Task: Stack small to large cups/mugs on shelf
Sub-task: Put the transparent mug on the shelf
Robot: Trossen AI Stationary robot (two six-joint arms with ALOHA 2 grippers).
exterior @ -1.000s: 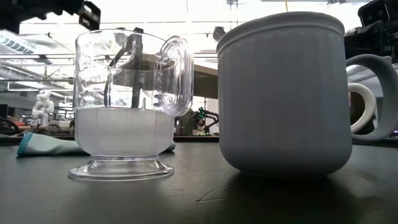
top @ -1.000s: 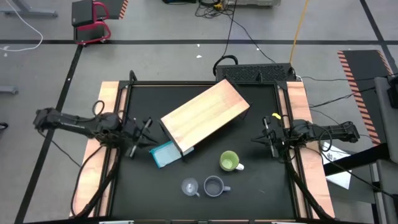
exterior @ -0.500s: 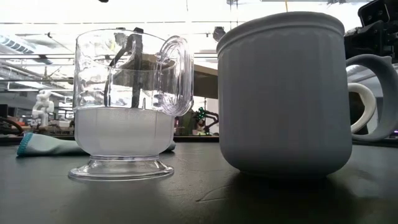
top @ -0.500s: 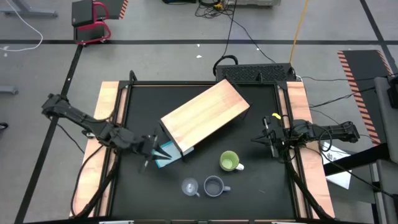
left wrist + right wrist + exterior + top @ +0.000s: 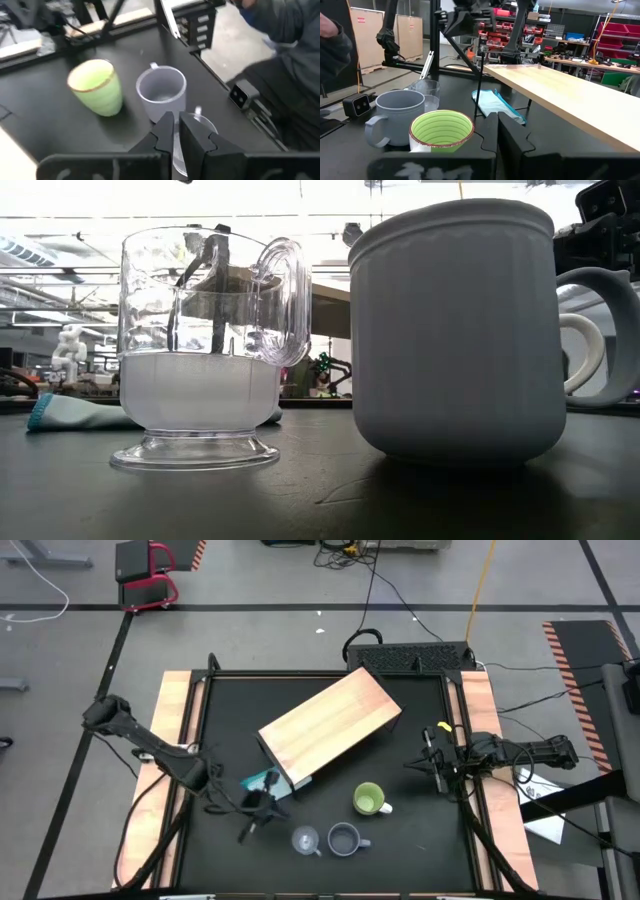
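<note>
Left pincer (image 5: 252,823): fingers pressed together, empty, poised just beside the clear glass cup (image 5: 305,840), judged the first pick as the smallest. Beyond it, close by: grey-blue mug (image 5: 344,838), handled, ribbed. Farther: green mug (image 5: 368,800); shelf (image 5: 330,726), light wood, lying askew. Right pincer (image 5: 432,762): closed, parked at the desk (image 5: 410,840) edge.

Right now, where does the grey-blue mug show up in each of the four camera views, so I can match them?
High view: grey-blue mug near the table's front edge, right of the clear glass cup.
Low view: it fills the right half, the glass cup to its left.
Left wrist view: centre, beyond the left gripper, next to the green mug.
Right wrist view: lower left, behind the green mug.
Shared landmark: the glass cup right beside it.
</note>
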